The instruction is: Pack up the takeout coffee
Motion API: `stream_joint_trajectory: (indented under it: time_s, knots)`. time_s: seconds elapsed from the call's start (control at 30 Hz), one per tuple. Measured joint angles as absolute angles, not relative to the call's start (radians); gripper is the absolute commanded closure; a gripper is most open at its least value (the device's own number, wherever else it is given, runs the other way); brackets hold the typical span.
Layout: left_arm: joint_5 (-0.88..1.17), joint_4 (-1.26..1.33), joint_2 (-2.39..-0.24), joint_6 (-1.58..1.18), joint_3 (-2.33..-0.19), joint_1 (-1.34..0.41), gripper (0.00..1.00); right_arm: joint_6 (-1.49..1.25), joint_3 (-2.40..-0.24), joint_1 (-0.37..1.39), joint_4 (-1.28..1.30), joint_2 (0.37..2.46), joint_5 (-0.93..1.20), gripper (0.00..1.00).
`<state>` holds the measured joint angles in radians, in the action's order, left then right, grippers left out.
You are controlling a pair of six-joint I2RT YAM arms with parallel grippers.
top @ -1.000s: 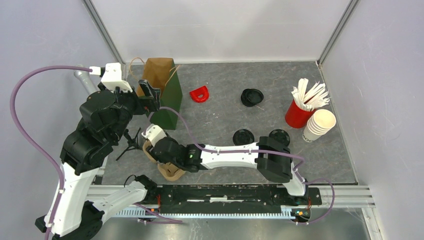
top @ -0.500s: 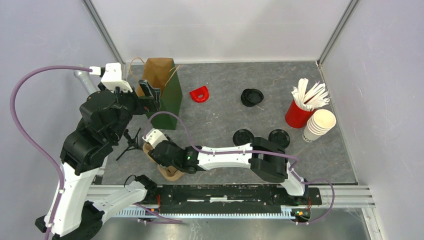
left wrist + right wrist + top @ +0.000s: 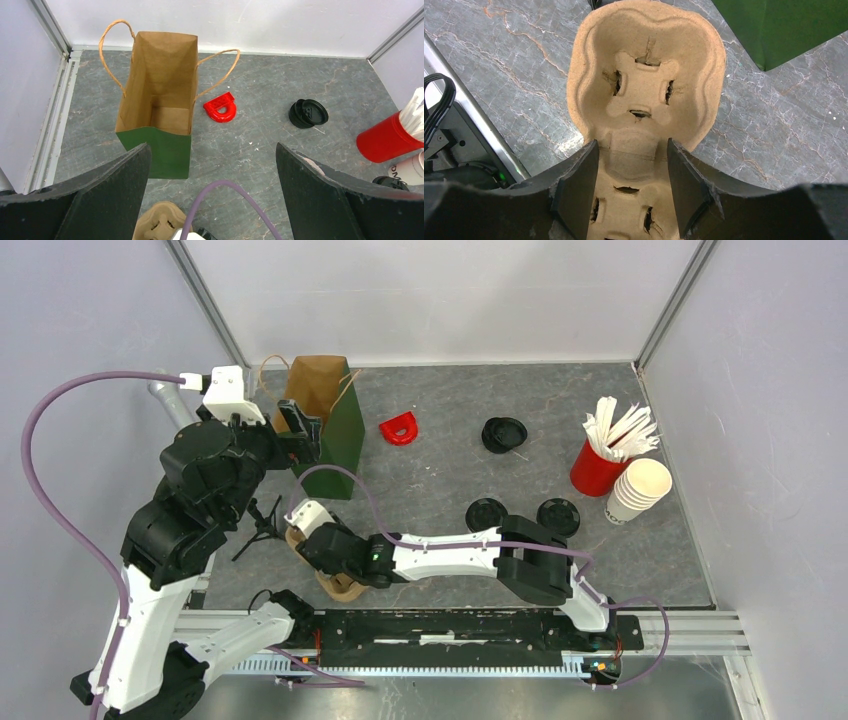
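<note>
While right pincer (image 3: 633,150) straddles carrier (image 3: 644,90), sticks (image 3: 620,425) in red cup (image 3: 593,475), bag (image 3: 165,150) open

**Inspector:** Surface?

**Assessor:** Grey marbled tabletop (image 3: 440,400). Standing on it are a green-and-brown paper bag (image 3: 330,425), a red cup of white sticks (image 3: 597,472) and a stack of cream paper cups (image 3: 638,490).

**Inspector:** Lying?

**Assessor:** Tan moulded-pulp cup carrier (image 3: 646,90), red D-shaped plastic piece (image 3: 400,427), three round black plastic lids (image 3: 504,434) (image 3: 486,513) (image 3: 558,515).

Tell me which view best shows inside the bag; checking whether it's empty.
Left wrist: it looks down into the open paper bag, floor visibly bare. Top external sees the opening at a slant; right wrist catches only a green corner.
</note>
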<state>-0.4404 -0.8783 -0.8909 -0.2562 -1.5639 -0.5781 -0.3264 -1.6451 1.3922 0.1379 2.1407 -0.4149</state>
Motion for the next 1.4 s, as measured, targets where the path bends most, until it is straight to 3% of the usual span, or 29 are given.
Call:
stream_joint_trajectory:
  time_s: [0.23,0.57,1.13,1.4]
  knots:
    - [-0.440,-0.872,-0.890,-0.256,-1.564,-0.578,0.00,-0.329,-1.649,1.392,0.145,2.144,-0.414,0.53]
    - [-0.441,-0.869,-0.890,-0.256,-1.561,-0.578,0.00,-0.327,-1.651,1.392,0.144,2.143,-0.412,0.57]
    - [-0.442,-0.865,-0.892,-0.256,-1.559,-0.578,0.00,-0.299,-1.614,1.392,0.075,2.056,-0.409,0.58]
    - [-0.443,-0.870,-0.920,-0.256,-1.573,-0.578,0.00,-0.255,-1.412,1.388,0.055,1.881,-0.432,0.58]
